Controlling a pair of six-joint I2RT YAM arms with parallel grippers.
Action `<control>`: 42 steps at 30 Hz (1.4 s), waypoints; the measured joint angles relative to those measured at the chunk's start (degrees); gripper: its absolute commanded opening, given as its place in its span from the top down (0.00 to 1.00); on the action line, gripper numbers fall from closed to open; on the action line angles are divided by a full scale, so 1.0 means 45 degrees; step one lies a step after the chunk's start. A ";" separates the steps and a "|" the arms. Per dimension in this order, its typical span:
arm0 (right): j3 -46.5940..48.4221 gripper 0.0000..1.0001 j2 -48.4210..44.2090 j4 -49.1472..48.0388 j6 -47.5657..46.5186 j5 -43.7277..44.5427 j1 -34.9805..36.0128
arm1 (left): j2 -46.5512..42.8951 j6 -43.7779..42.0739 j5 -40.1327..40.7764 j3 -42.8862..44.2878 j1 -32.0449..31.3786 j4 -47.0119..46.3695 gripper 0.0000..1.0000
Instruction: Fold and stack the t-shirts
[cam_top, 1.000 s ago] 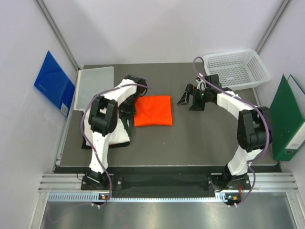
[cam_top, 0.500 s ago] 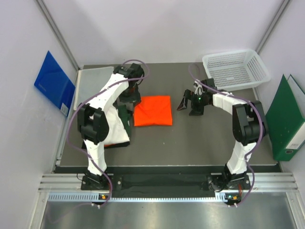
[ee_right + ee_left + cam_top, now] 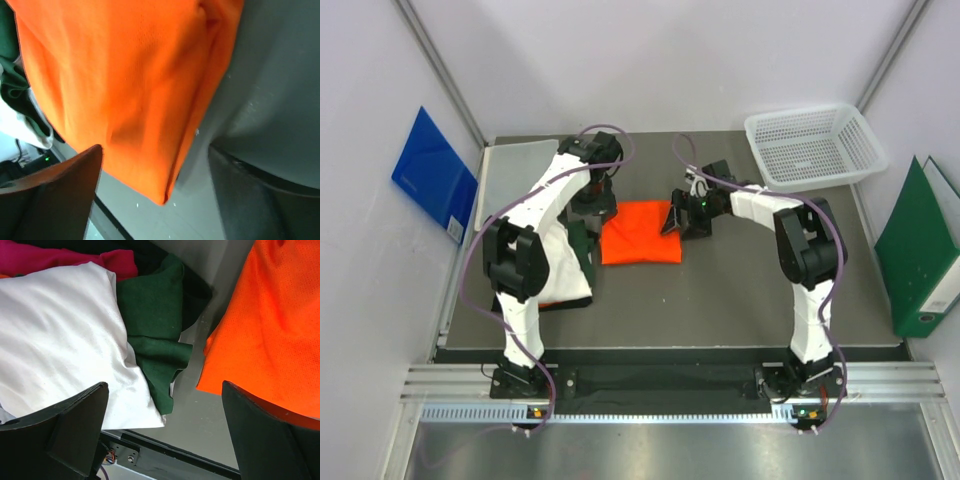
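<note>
Bracketing the folded bright orange cloth t-shirt (image 3: 642, 232), which lies in the middle of the dark grey table (image 3: 750, 290).
Left gripper (image 3: 591, 213) over its left edge, jaws fully apart, empty. Right gripper (image 3: 679, 218) straddles the right edge, jaws wide, gripping nothing. Plain white cloth t-shirt (image 3: 563, 268) lies just left. Judgement: pinch all folded layers low, both sides level.

Bare tabletop (image 3: 740, 290) lies open in front of and to the right of the folded orange t-shirt (image 3: 640, 235). A heap of white and green clothes (image 3: 572, 280) crowds its left side. A mesh basket (image 3: 815, 147) fills the far right corner.
</note>
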State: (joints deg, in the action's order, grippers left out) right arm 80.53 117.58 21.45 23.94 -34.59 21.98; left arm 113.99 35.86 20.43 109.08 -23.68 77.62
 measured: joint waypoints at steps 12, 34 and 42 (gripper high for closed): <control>0.1151 1.00 0.1117 0.1093 -0.0311 0.0821 0.0680 | -0.0738 -0.0495 -0.2336 -0.1783 0.0000 -0.1734 0.01; -0.0029 0.98 0.0311 0.1666 -0.0559 0.0967 -0.0593 | 0.1083 -0.0175 -0.6853 -0.4430 0.0005 -0.7883 0.07; -0.0029 0.97 0.0316 0.1671 -0.0554 0.0942 -0.0593 | 0.1331 0.0656 -0.7975 -0.5066 -0.0053 -0.9510 1.00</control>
State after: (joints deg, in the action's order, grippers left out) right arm 80.40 119.00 28.97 21.45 -30.35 19.31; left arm 119.98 38.81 -15.46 86.28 -23.92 34.83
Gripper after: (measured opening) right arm 0.027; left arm 0.063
